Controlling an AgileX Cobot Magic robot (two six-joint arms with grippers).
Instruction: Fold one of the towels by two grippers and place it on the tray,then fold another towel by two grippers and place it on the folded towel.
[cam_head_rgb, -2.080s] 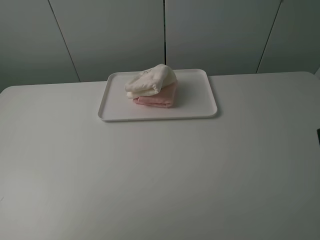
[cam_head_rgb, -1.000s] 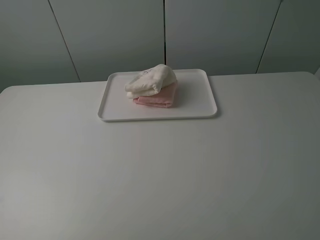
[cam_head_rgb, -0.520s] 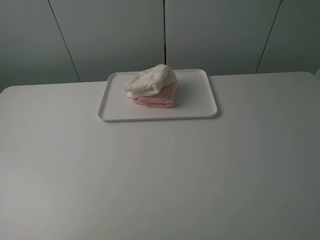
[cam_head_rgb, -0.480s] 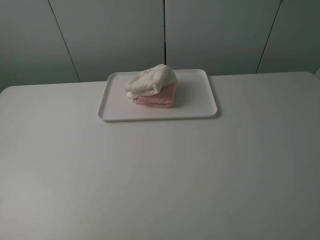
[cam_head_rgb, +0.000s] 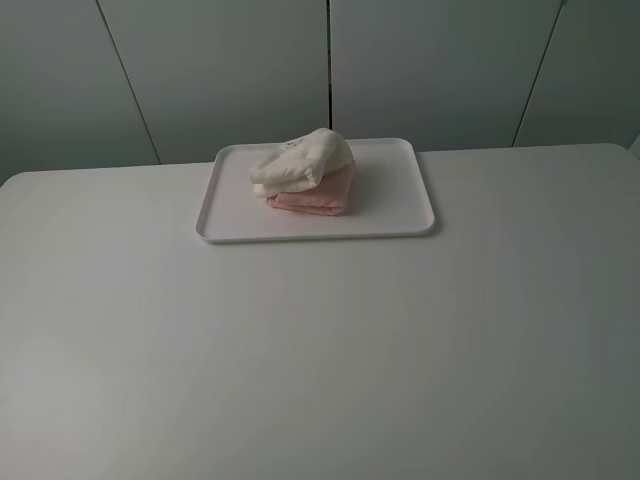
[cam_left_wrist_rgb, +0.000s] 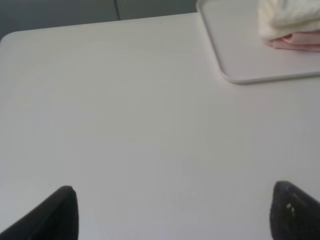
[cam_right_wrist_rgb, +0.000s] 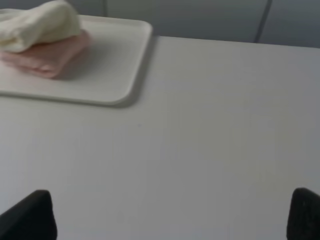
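– So what's sitting on the desk?
– One tray, two towels: cream towel lying on the pink towel.
– Claws?
– Left claw and right claw are both hanging spread wide, empty, well apart from the tray.

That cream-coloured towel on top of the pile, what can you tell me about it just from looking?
The cream towel is soft, fluffy terry cloth, off-white, folded into a thick, rounded bundle rather than a crisp flat square. Its layered folded edges show on the side facing the left wrist camera. It rests directly on the folded pink towel, sitting a bit askew so the pink peeks out underneath. Both lie on the white tray, towards its back. Nothing else touches it, and neither arm is near it.
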